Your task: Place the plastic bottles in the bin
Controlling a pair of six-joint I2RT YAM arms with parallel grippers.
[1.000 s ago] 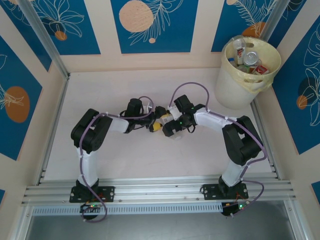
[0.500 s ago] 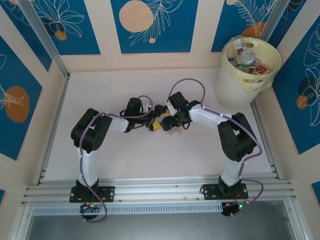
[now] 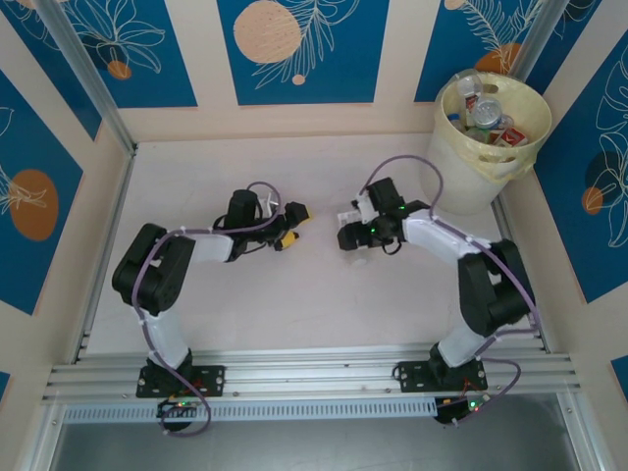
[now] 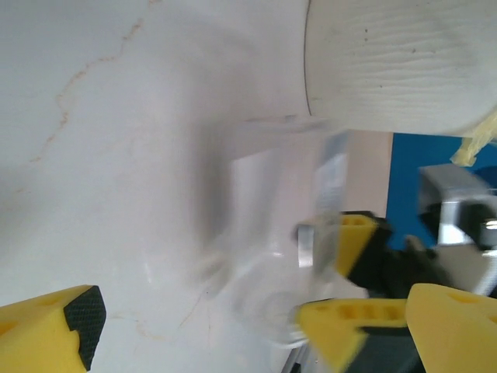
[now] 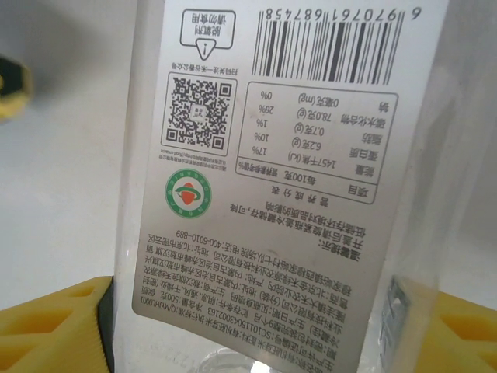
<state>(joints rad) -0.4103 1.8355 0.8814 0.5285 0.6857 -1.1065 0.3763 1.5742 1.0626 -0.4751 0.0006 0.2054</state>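
Right wrist cam: right pincer (image 5: 256, 334) pinches clear bottle (image 5: 295, 155) btwn its fingertips; left pincer (image 3: 291, 226), apart, stands spread wide.

On the bottle (image 5: 272, 194), the upside-down label carries a barcode (image 5: 342, 47) number beginning 6 970761, a QR code (image 5: 200, 115), and 400-6010-889.

A pale, faintly veined table (image 3: 255, 294) is carrying a large cream-yellow bin (image 3: 461, 182), which is standing at its far right corner. Right of centre, a clear plastic bottle (image 3: 353, 247) is sitting low over the bare top; whether it is resting there is unclear. Aluminium rails (image 3: 314, 378) are running along the near edge.
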